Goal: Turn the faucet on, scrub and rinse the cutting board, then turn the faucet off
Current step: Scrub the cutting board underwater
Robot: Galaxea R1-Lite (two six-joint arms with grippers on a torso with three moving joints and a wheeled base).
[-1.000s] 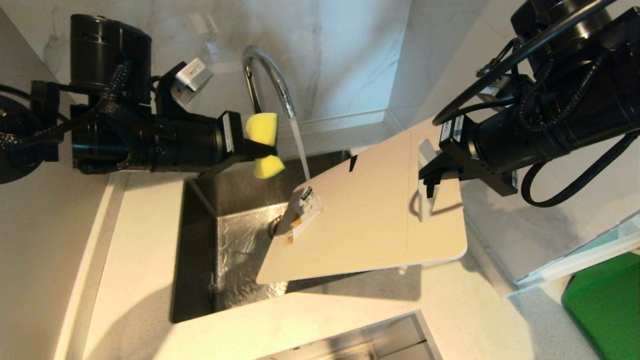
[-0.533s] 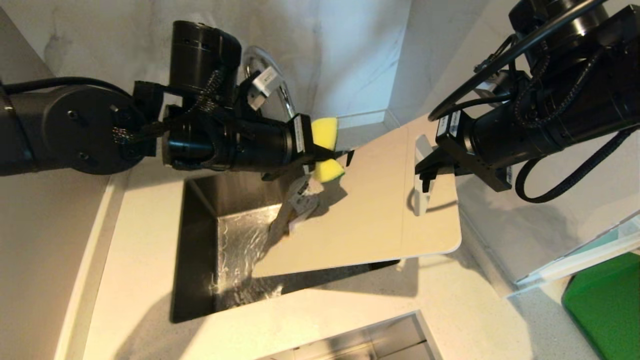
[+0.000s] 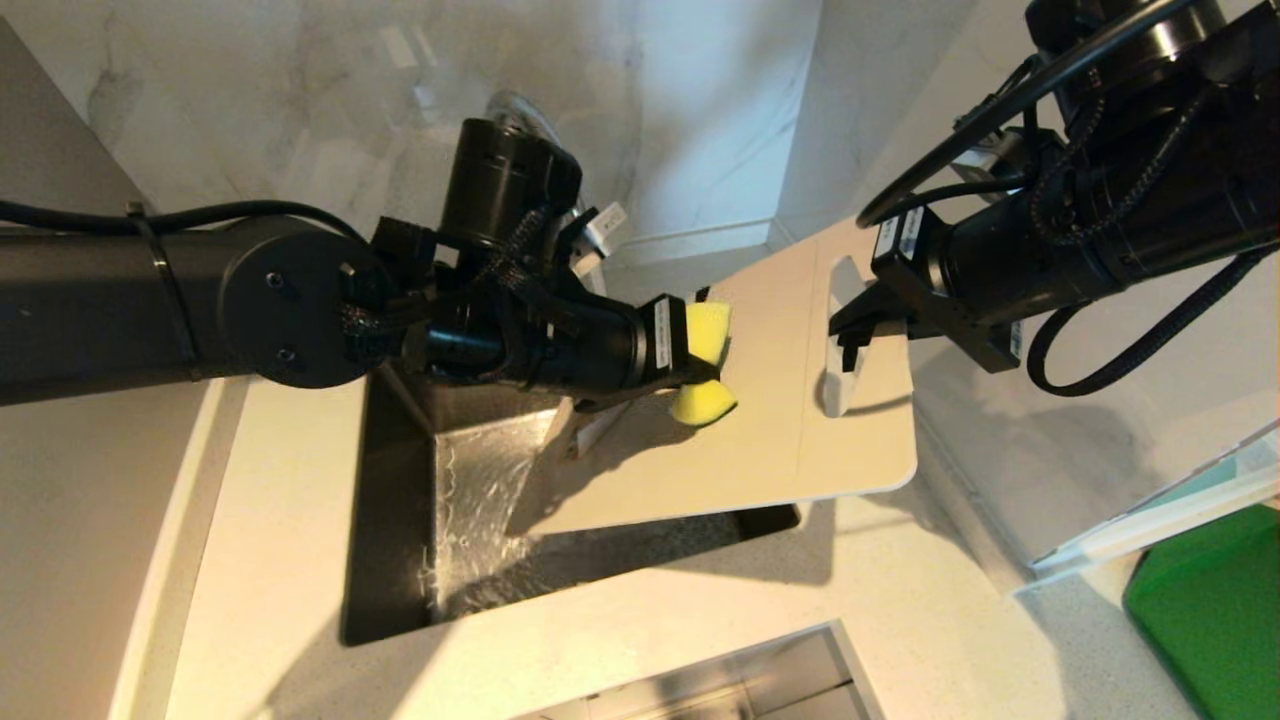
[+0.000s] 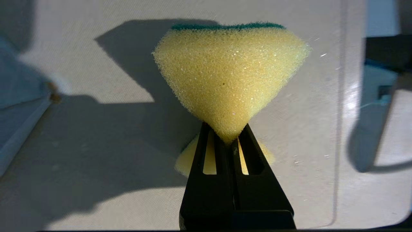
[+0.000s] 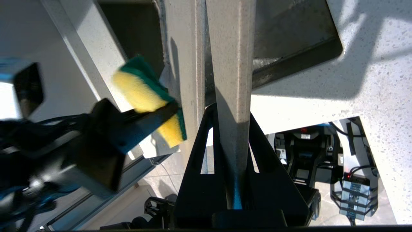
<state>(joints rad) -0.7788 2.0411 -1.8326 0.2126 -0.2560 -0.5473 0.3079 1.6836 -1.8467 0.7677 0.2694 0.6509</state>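
1. While water runs down inside the sink (image 3: 400,480), the cutting board (image 3: 760,440) hangs tilted above that sink, its lower end over the basin and its upper end, with the elongated handle hole (image 3: 838,345), reaching out past the sink's right edge over the pale speckled worktop (image 3: 930,620).
2. At that upper end the right gripper (image 3: 850,350) is clamped narrow on the cutting board's edge beside the handle hole; the right wrist view shows the board's thin edge running up between its two black fingers (image 5: 196,151), with the sink's dark corner (image 5: 299,42) beyond.
3. Reaching across above the sink from its left side, the left gripper (image 3: 700,375) pinches a yellow sponge (image 3: 705,365) tightly at its middle, so the sponge bulges out on both sides of the fingers; the left wrist view shows a green scouring layer (image 4: 227,25) on the sponge's far face.
4. The sponge sits against the cutting board's upper face, roughly mid-board, above the sink's right half; whether it presses firmly cannot be told.
5. A paper label (image 3: 590,430) shows at the board's lower edge over the sink, mostly in the left arm's shadow.
6. Behind the sink the faucet (image 3: 515,105) is largely hidden by the left arm; only the top of its chrome arch shows.
7. Well right of the sink, a green mat (image 3: 1215,600) lies on the worktop.
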